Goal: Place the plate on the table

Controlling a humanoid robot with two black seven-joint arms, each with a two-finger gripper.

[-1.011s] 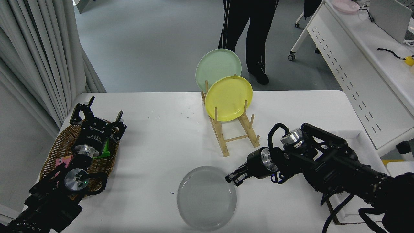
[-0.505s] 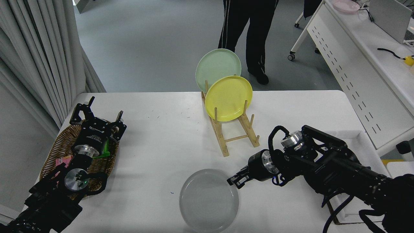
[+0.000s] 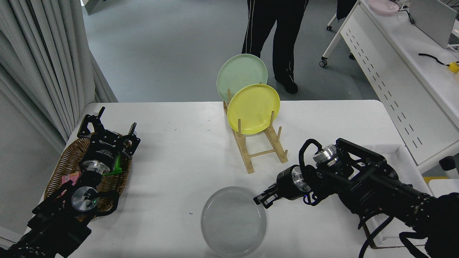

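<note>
Light-grey plate (image 3: 233, 220) is lying flat on the white table (image 3: 179, 161), near the front edge, roughly centre and a bit toward the right arm. Its rim is showing all the way round apart from the upper right part, where the right gripper (image 3: 263, 199) is sitting. The fingertips are meeting the plate's upper right rim; they are looking close together, but whether they are pinching the rim or just touching it cannot be told at this angle. The right arm is coming in from the lower right, lying low over the table and pointing left toward the plate.

Left gripper (image 3: 107, 125) is parked at the lower left over a wicker basket (image 3: 61, 168), fingers spread wide, gripping nothing. Some pink and green items are sitting in the basket, too small to identify.

Wooden dish rack (image 3: 256, 147) is standing on the table behind the grey plate, well apart from it. A yellow plate (image 3: 253, 108) is standing upright in the rack, and a pale green plate (image 3: 240, 71) is standing upright just behind it, partly covered by the yellow one. The rack's front slots are holding nothing.

A person's legs (image 3: 272, 32) in dark trousers are showing at the table's far side. A white perforated desk (image 3: 391, 71) is standing at the upper right.
</note>
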